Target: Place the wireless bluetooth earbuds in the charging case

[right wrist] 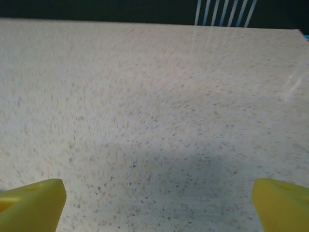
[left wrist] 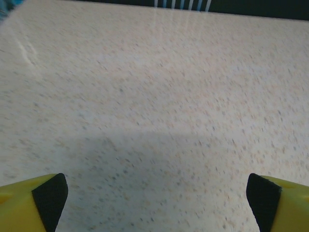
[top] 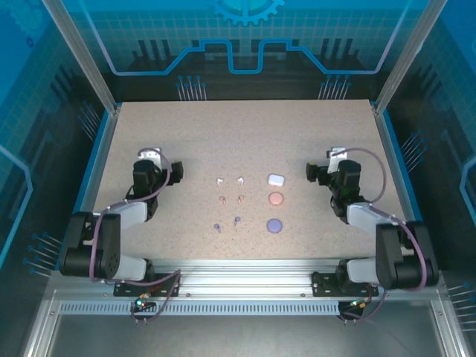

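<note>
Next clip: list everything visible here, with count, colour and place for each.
white earbuds: two, white, far row, mid-table
pink earbuds: two, pink, middle row
purple earbuds: two, purple, near row
white case: one, white, right of the white pair
pink case: one, pink, right of the pink pair
purple case: one, purple, right of the purple pair
table: one, speckled beige, under everything
left arm: one, black and grey, left of the earbuds
right arm: one, black and grey, right of the cases
left tool: one, yellow, open over bare table
right tool: one, yellow, open over bare table

Speckled table [left wrist: 154, 72] gleams faintly; pads [left wrist: 48, 195] on the left claw [left wrist: 154, 195] are matt black.
</note>
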You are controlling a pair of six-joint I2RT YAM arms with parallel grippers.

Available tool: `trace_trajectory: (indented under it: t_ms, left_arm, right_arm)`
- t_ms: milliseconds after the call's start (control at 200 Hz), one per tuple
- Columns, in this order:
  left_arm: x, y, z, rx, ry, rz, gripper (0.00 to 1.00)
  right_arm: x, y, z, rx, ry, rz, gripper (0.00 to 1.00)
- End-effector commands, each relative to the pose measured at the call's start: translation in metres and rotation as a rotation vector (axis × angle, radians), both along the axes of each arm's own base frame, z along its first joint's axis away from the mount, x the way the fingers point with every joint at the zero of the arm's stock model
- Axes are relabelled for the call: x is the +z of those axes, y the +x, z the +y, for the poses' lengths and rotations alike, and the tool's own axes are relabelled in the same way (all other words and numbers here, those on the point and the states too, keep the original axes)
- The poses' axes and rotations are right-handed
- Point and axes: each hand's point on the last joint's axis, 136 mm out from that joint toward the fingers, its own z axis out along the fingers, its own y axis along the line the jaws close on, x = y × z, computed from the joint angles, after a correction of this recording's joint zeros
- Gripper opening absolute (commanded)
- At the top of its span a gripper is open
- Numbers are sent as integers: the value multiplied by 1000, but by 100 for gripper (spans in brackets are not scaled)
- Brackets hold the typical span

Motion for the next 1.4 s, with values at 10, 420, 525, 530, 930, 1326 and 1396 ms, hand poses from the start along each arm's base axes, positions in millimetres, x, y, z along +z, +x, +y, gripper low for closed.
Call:
trace_trajectory:
  t_ms: [10, 420, 525, 530, 930, 1326, 1396]
  left_arm:
    - [26, -9, 19, 138, -40, 39, 99]
    - [79, -37, -54, 31, -375, 118, 99]
    - [79, -46, -76, -6, -402, 176, 99]
    - [80, -47, -77, -7, -402, 178, 99]
    - [80, -65, -113, -116, -458, 279, 99]
    - [90, -63, -129, -181, -475, 268, 99]
    - [90, -63, -130, -183, -478, 268, 99]
  right_arm:
    - [28, -15, -24, -173, 187, 66, 100]
    - [13, -97, 65, -67, 491, 612, 93]
    - [5, -131, 107, 29, 459, 694, 92]
    - [5, -132, 109, 30, 458, 696, 92]
    - [-29, -230, 190, 137, 419, 845, 92]
    - [-70, -241, 235, 119, 352, 911, 94]
    - [-75, -240, 238, 125, 347, 917, 95]
